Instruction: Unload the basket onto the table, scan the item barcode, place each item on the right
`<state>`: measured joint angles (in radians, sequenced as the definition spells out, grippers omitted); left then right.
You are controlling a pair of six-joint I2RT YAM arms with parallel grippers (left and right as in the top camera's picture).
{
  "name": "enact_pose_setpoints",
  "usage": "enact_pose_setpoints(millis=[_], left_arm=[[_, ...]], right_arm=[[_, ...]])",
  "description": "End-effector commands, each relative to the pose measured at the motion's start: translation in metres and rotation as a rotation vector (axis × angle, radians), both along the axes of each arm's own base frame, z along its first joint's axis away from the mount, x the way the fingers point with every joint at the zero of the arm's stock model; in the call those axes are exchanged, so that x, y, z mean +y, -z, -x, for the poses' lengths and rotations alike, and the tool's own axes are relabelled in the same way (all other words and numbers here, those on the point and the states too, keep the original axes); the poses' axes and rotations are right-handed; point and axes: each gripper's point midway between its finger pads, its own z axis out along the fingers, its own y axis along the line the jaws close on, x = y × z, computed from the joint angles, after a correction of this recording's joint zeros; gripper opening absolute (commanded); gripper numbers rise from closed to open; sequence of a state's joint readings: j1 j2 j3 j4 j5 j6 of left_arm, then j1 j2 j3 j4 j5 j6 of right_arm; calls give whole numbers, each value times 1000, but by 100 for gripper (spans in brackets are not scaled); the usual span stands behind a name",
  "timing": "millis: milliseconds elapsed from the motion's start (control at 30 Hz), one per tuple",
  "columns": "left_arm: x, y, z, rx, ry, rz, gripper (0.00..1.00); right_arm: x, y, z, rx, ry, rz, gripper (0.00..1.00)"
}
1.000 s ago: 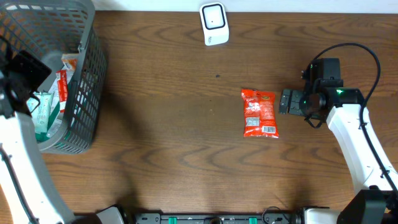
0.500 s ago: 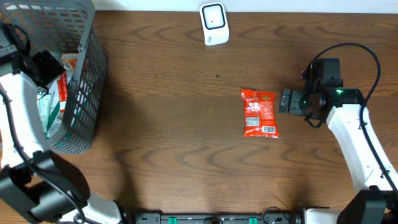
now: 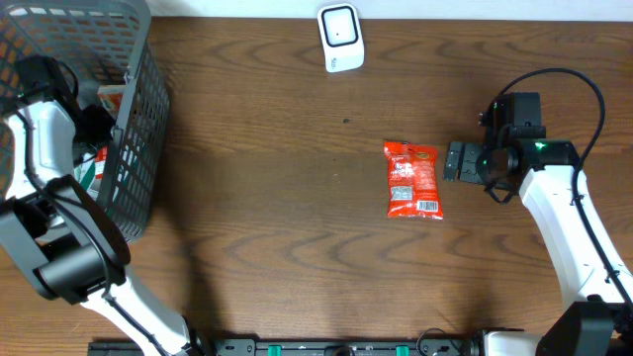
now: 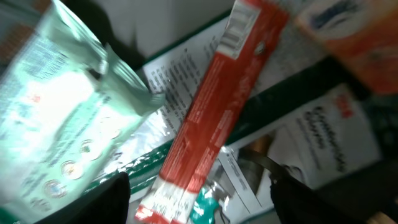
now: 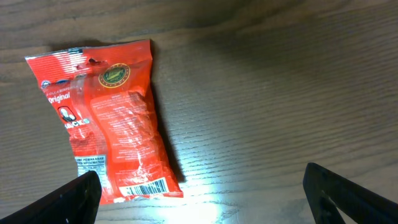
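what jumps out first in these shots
A bright red snack bag lies flat mid-table on the dark wood, barcode up, just ahead of the right gripper, whose jaws stand wide open. At the far left a grey mesh basket holds a jumble of packets, a long red packet among them, and a white scanner sits at the table's far edge.
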<state>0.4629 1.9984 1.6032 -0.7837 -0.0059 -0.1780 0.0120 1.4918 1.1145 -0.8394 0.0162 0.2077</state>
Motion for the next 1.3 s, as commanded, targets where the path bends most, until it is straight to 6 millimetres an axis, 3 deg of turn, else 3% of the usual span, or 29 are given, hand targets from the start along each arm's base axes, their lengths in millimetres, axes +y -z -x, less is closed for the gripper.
enact_pose_setpoints(millis=[0,133,267,600,800,1067,1133,1267], left_arm=[[2,26,2,54,7,21,71],[1,43,5,90,5,39,70],[1,53,7,110,5,50,62],[1,53,6,108,5,48,26],[1,54,7,111,5,50,22],[-3,65,14,127,0,60,24],[-3,66,15,128,-10,63,7],[2,44,8,87,-20,44,7]], right_arm=[[-3,-3,-2,-10,8,8,99],[-3,-3,-2,-10,8,8,99],[-3,-3,-2,-10,8,8,99],[-3,-3,-2,-10,8,8,99],[-3,-3,-2,-10,8,8,99],[-3,-3,-2,-10,8,8,99],[-3,-3,-2,-10,8,8,99],[-3,-3,-2,-10,8,8,99]])
